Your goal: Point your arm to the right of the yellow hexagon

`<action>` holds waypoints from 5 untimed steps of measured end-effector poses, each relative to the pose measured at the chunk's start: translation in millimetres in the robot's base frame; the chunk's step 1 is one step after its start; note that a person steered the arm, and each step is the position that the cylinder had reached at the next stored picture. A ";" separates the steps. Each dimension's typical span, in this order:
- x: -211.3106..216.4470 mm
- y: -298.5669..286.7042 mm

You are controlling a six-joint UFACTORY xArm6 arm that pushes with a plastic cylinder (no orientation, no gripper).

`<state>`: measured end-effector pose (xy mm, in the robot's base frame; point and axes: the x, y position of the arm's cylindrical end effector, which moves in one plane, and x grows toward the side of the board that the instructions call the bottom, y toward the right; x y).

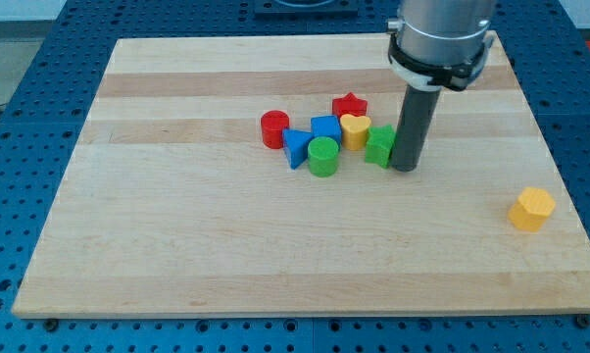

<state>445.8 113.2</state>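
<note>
Wooden board (177,245), seven clustered blocks, one yellow hexagon (531,209), my tip (405,168) beside cluster

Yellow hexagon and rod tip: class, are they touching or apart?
Apart. The camera view shows my tip beside the green block in the cluster, while the yellow hexagon sits alone toward the view's right, bare board between them.

My arm comes down from the far right of the scene, its grey cylindrical wrist ringed by a black-and-white collar. Below it my straight dark rod stands upright, and my tip (405,167) rests low on the bench, right of centre.
</note>
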 end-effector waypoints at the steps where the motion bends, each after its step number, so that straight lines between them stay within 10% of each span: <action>1: 55.2 39.8; 3: 172.5 129.8; 5: 67.6 169.2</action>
<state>513.4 282.4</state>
